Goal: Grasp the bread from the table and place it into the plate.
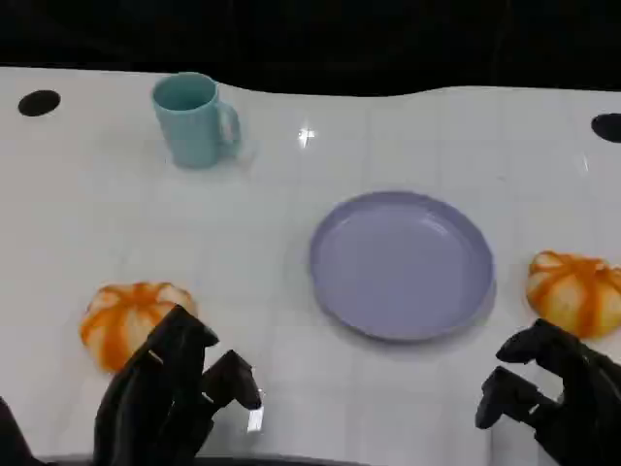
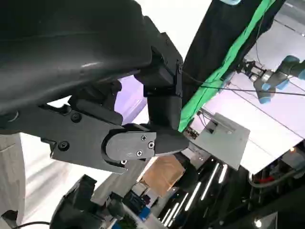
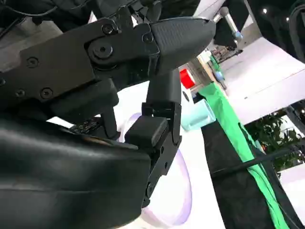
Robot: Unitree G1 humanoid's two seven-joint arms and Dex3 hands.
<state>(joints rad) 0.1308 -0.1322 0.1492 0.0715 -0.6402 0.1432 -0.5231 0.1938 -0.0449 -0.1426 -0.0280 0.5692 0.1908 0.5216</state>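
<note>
A pale teal mug stands upright on the white table, toward its far left, handle turned to the right; part of it also shows in the right wrist view, beside a green cloth that hangs along the table's far edge over black drape; a black round hole marks the far left corner of the tabletop, and another lies at the far right edge; a small bright glint of light sits on the surface right of the mug; faint grid lines cross the tabletop; beyond the table, the left wrist view shows a brown cardboard box and a grey metal plate; the right wrist view shows a small red object in the background.
</note>
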